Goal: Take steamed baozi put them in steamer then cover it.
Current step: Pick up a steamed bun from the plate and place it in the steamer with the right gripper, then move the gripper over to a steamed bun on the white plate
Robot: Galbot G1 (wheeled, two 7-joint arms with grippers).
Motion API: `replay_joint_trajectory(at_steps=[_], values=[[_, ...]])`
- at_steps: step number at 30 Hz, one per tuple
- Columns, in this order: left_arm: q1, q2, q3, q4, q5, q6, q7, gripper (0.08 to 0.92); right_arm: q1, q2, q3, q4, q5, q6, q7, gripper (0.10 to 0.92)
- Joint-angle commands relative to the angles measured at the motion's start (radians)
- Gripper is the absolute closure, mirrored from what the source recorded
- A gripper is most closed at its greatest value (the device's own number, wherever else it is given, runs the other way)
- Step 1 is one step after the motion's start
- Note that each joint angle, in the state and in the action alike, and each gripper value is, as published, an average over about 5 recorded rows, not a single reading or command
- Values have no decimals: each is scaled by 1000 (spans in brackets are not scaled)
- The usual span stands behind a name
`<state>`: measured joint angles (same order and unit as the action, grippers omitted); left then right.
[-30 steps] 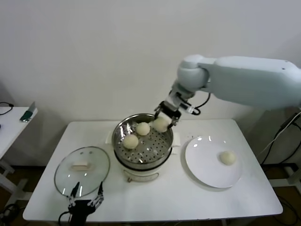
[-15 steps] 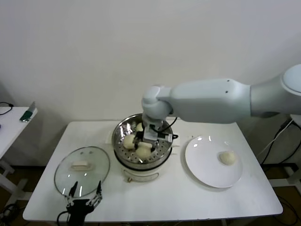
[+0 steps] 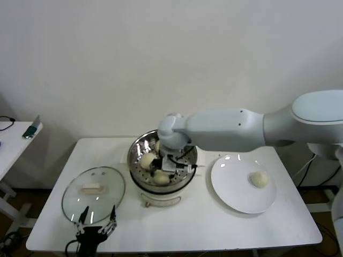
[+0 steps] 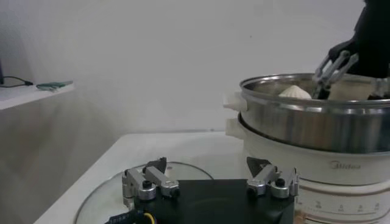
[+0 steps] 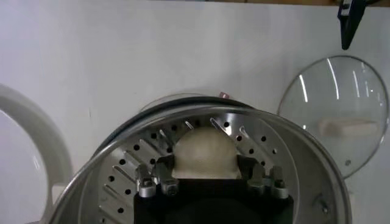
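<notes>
The steel steamer (image 3: 134, 156) on its white base stands mid-table. Three baozi show inside: one at the left (image 3: 147, 159), one at the front (image 3: 161, 177), one at the back (image 3: 156, 144) partly hidden by my right arm. My right gripper (image 3: 170, 164) reaches down into the basket. In the right wrist view it (image 5: 205, 165) is open, its fingers (image 5: 163, 169) flanking a baozi (image 5: 204, 149) that rests on the perforated floor (image 5: 125, 176). Another baozi (image 3: 260, 179) lies on the plate (image 3: 236, 195). The glass cover (image 3: 104, 201) lies flat on the table's left part. My left gripper (image 3: 96, 227) hangs open at its near edge.
The white cooker base (image 4: 286, 161) and the steamer wall (image 4: 304, 125) rise close beside my left gripper (image 4: 210, 167). A small side table (image 3: 10, 139) with a green object (image 3: 32, 129) stands off to the left. The wall runs behind the table.
My right arm swung from the steamer's back rim down into the basket with a baozi. Its jaws have spread, and the baozi now rests on the floor. The left arm has not moved.
</notes>
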<state>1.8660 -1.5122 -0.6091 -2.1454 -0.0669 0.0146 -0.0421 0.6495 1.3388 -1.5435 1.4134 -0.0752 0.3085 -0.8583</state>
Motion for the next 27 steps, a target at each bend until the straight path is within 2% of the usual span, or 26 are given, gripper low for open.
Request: replay_joint_trajectory(at_steps=[1,8,12,15,22,27], values=[[2,0,0,-3,1,0,0,177,-1,3,3,-15,13,8,-5,223],[1,2,0,-6,2,3,1,177,170,-111,1,1,396,-46,-135,203],[1,2,1,-6,2,2,1,177,284,-247,-63,-68,590,-96,-218,202],[-4,3,2,-5,0,2,3,177,334,-366,-140,-104,680,-145,-250,203],[-11,2,3,-7,-1,2,13,177,250,-664,-210,-64,705,-404,-164,203],[-10,-1,4,-7,-2,4,18,177,35,-776,-72,-141,544,-467,-136,203]])
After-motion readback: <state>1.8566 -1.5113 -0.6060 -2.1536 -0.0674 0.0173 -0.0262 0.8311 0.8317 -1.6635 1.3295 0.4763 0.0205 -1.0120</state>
